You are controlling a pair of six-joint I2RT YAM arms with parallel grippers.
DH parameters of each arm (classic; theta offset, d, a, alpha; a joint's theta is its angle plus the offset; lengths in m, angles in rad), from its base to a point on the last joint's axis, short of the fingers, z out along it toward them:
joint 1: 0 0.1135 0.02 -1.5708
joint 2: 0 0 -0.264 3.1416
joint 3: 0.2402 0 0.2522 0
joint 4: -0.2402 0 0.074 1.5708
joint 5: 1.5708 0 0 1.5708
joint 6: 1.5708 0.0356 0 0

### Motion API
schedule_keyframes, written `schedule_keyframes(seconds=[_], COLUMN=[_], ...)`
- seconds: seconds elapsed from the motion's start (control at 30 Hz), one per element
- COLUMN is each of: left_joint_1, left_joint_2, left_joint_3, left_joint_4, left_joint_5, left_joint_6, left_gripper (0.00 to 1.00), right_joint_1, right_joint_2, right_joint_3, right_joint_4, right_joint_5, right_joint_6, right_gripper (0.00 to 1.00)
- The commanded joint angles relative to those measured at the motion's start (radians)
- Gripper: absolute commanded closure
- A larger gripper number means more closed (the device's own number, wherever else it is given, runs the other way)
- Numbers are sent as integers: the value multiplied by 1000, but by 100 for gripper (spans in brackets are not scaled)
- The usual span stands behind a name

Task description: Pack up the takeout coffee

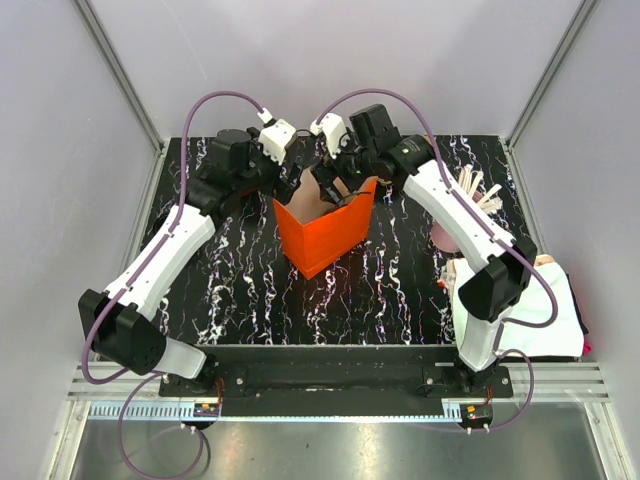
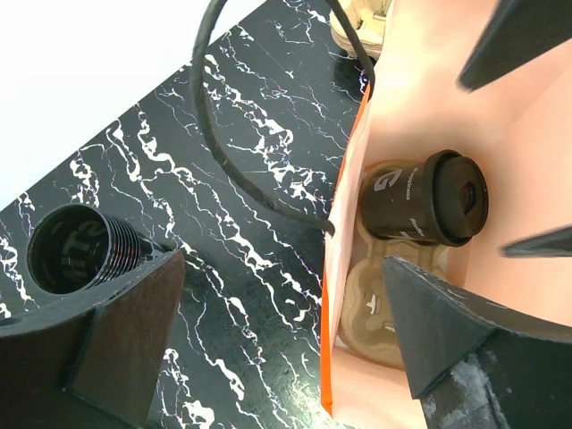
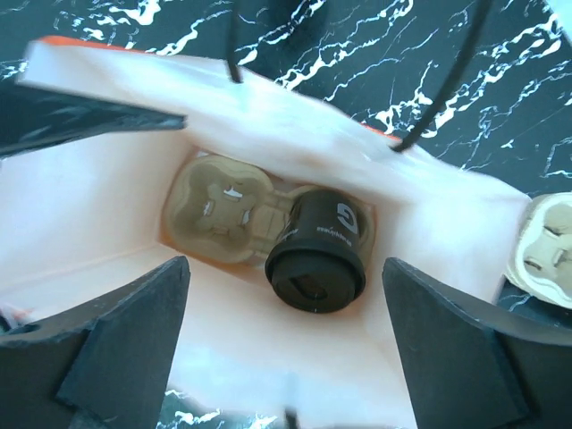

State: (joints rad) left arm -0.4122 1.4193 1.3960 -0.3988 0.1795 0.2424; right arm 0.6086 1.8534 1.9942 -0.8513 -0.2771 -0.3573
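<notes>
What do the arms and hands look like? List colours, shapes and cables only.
The left arm and right arm have white shells with black joints; a mauve cable loops along each. The left hand and right hand each have two matte black, wedge-shaped fingers.

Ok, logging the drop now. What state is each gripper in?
Left gripper: open, holding nothing, fingers either side of the orange bag wall.
Right gripper: open, empty, above the coffee cup in the bag.
</notes>
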Motion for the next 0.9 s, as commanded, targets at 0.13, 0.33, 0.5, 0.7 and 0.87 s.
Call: schedule_keyframes(seconds=[0.13, 0.33, 0.5, 0.7, 0.87], left_joint_1=[4, 4, 7, 12, 21], left_joint_2=[-20, -46, -71, -109, -167], left_joint_3=[78, 139, 196, 256, 256], left_joint_4=[3, -29, -72, -124, -134], left_joint_5=[2, -5, -11, -113, -212], left_joint_6=[6, 11, -9, -52, -28], left_gripper=[1, 1, 1, 1, 1], right_joint_1=[3, 5, 3, 3, 3], right_joint_2=[-134, -198, -272, -379, -480], right_joint_3=[81, 129, 153, 150, 97], right_joint_4=[-29, -45, -43, -20, 29], right_joint_5=[1, 44, 119, 264, 355], right_joint_6=[-25, -16, -9, -2, -3], right_gripper=[0, 0, 0, 0, 0])
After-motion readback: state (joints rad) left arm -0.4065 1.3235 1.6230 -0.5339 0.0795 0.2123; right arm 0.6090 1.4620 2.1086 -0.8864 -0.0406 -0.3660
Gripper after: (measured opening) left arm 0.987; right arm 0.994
